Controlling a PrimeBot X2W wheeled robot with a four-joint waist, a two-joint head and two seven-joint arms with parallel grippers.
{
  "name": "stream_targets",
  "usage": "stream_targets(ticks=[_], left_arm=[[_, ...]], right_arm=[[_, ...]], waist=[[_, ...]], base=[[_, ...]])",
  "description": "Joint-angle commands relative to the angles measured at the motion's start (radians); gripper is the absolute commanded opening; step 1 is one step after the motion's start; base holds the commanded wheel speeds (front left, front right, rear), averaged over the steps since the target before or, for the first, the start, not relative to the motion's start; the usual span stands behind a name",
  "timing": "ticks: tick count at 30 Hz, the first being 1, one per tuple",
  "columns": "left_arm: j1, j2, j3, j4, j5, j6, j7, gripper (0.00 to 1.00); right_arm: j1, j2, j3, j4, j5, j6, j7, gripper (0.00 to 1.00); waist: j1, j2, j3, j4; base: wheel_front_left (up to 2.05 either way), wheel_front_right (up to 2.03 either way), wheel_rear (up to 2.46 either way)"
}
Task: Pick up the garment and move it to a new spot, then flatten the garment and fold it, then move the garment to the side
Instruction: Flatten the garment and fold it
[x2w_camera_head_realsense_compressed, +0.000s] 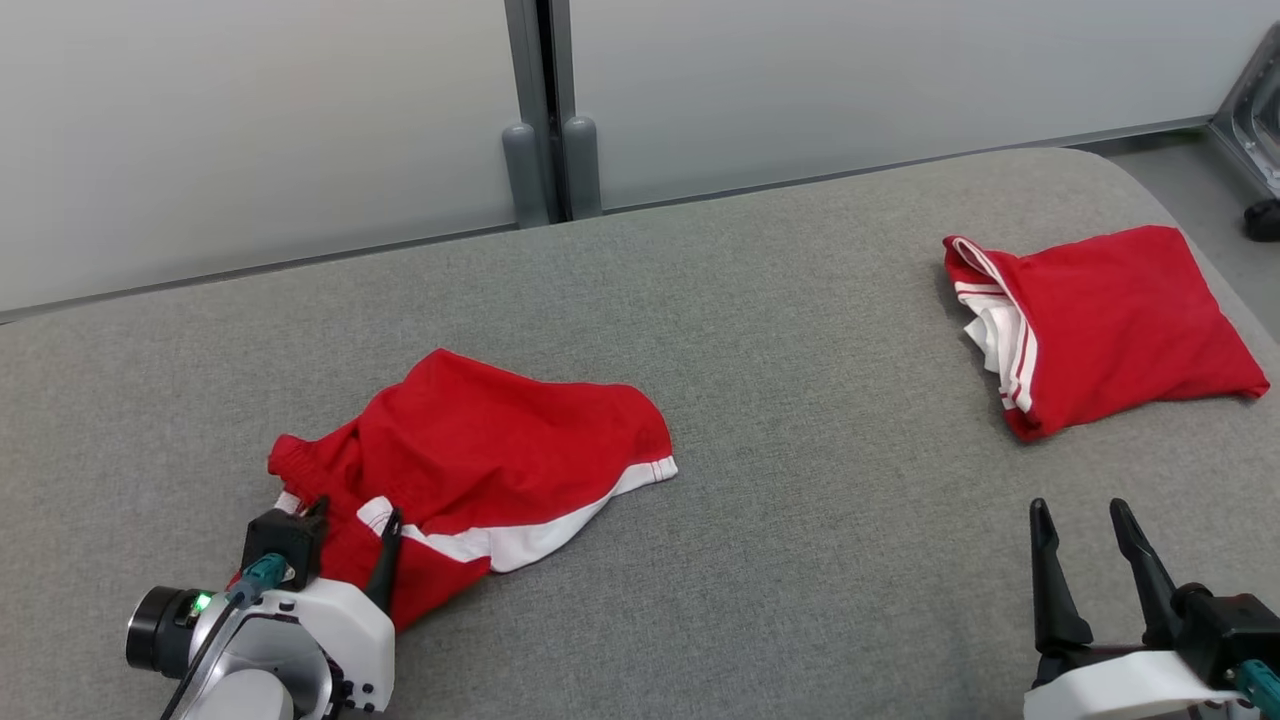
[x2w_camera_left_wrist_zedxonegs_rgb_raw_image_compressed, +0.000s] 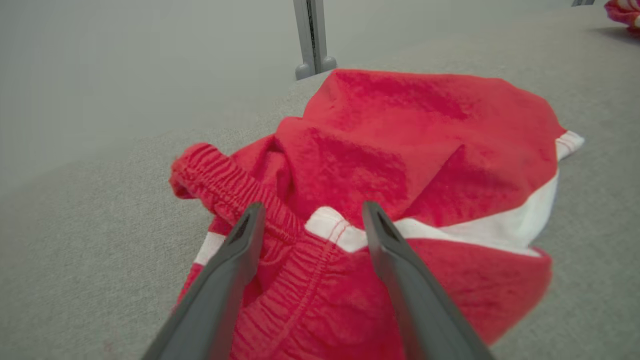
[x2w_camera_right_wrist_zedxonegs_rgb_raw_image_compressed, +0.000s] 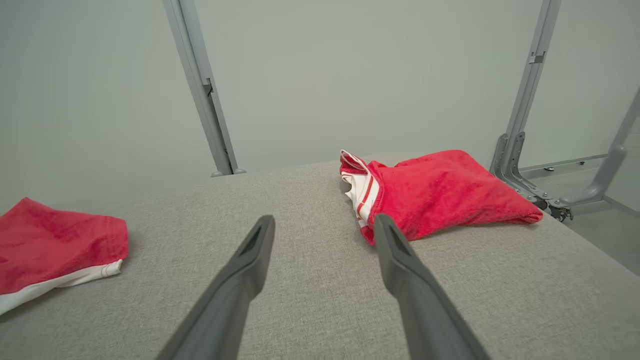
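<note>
A crumpled red garment (x2w_camera_head_realsense_compressed: 480, 450) with white trim and an elastic waistband lies on the left half of the grey padded table (x2w_camera_head_realsense_compressed: 800, 560). My left gripper (x2w_camera_head_realsense_compressed: 356, 515) stands open over its near left end. In the left wrist view the left gripper (x2w_camera_left_wrist_zedxonegs_rgb_raw_image_compressed: 314, 207) has its fingers straddling the waistband and a white hem of the garment (x2w_camera_left_wrist_zedxonegs_rgb_raw_image_compressed: 400, 145), with nothing pinched. My right gripper (x2w_camera_head_realsense_compressed: 1080, 508) is open above bare table at the near right, and in its own wrist view the right gripper (x2w_camera_right_wrist_zedxonegs_rgb_raw_image_compressed: 325, 220) holds nothing.
A second red garment (x2w_camera_head_realsense_compressed: 1110, 320) with white stripes lies folded at the table's far right, also seen from the right wrist (x2w_camera_right_wrist_zedxonegs_rgb_raw_image_compressed: 440, 190). Grey wall panels with a post (x2w_camera_head_realsense_compressed: 545, 120) run behind the table. A metal frame on a wheel (x2w_camera_right_wrist_zedxonegs_rgb_raw_image_compressed: 550, 205) stands past the right edge.
</note>
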Motion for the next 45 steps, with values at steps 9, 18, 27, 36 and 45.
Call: stream_targets(ticks=[9,18,27,36,45], left_arm=[[0.042,0.018,-0.017,0.004,-0.022,-0.012,0.043,1.0],[0.077,0.015,-0.069,-0.003,-0.067,-0.05,0.143,0.06],[0.184,0.01,-0.072,-0.194,-0.125,-0.044,0.111,0.0],[0.424,-0.013,0.033,-0.417,-0.246,0.013,0.022,0.16],[0.484,-0.055,0.085,-0.332,-0.342,0.016,-0.029,1.0]], right_arm=[[-0.018,-0.005,-0.014,0.003,0.012,0.0,0.0,1.0],[-0.016,-0.005,-0.006,0.013,0.0,0.0,0.0,1.0],[0.023,-0.005,-0.024,0.018,-0.002,0.0,0.0,1.0],[0.063,-0.005,-0.061,0.012,-0.007,0.0,0.0,1.0],[0.057,-0.005,-0.045,0.017,-0.016,0.0,0.0,1.0]], waist=[[0.0,0.0,0.025,0.018],[0.0,0.0,0.003,0.028],[0.0,0.0,-0.046,0.022],[0.0,0.0,-0.081,0.092],[0.0,0.0,-0.088,0.147]], base=[[0.0,0.0,0.0],[0.0,0.0,0.0],[0.0,0.0,0.0],[0.0,0.0,0.0],[0.0,0.0,0.0]])
